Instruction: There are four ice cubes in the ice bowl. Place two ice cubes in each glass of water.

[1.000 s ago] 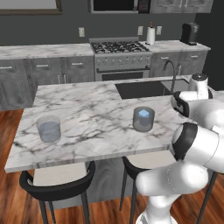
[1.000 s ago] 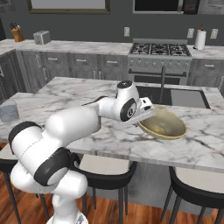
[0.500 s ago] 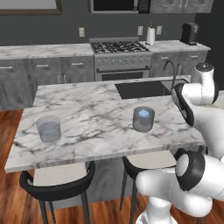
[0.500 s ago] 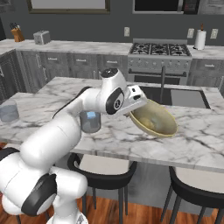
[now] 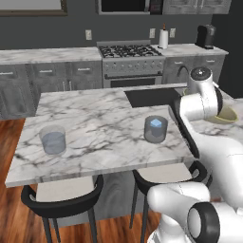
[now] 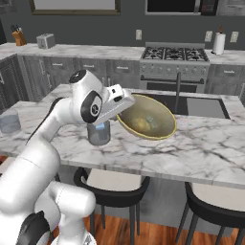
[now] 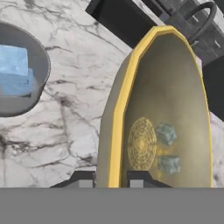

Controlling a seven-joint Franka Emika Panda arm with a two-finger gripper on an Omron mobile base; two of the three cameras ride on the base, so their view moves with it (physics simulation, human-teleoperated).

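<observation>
Ice cubes first: you have two of them lying in the ice bowl beside its patterned centre, and two more sitting in the nearer glass of water. Your tool is clamped on the bowl's yellow rim, one finger outside the wall and the other inside, and the bowl is tipped up on edge rather than flat on the tabletop. In the right base view you see the bowl tilted with its open side toward the camera, held at its left edge by the tool, just right of the nearer glass, which stands partly behind the arm. From the left base view that glass stands near the tabletop's front right, a pale-blue cube visible in it, and a slice of the bowl shows past the arm on the right. The other glass stands well apart at the tabletop's front left; you can see from here that it holds no ice. A sink with a dark faucet is set in the tabletop behind the bowl.
</observation>
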